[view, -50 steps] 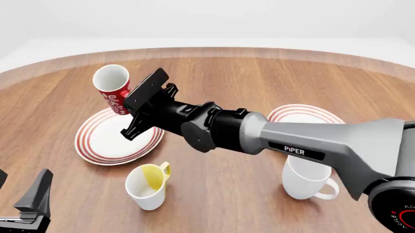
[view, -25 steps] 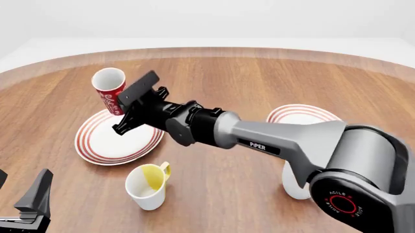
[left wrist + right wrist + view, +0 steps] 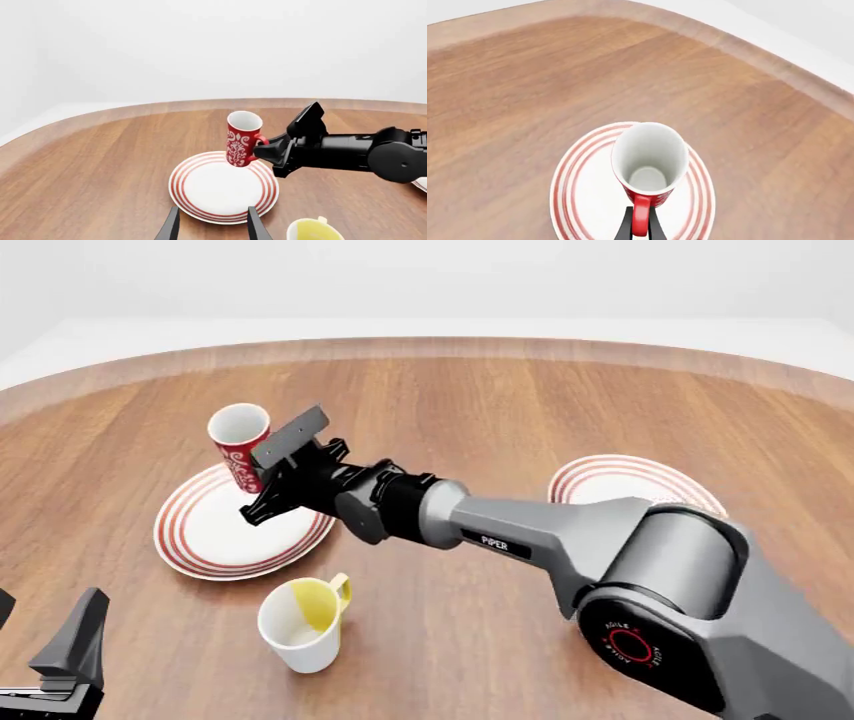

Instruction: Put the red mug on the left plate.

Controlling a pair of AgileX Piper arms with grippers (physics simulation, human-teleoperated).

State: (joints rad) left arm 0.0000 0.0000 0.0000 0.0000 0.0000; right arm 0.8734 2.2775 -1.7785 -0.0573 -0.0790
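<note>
Placement step: red mug (image 3: 240,447) held by its handle in right end effector (image 3: 267,472), pinched shut, hovering upright above left plate (image 3: 200,532). Next: lowering upright onto plate centre, then releasing.

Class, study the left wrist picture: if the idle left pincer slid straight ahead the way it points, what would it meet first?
Most likely the left plate, lying just beyond the left pincer. The red mug, held by the right pincer, sits farther along; exact depth is uncertain.
</note>
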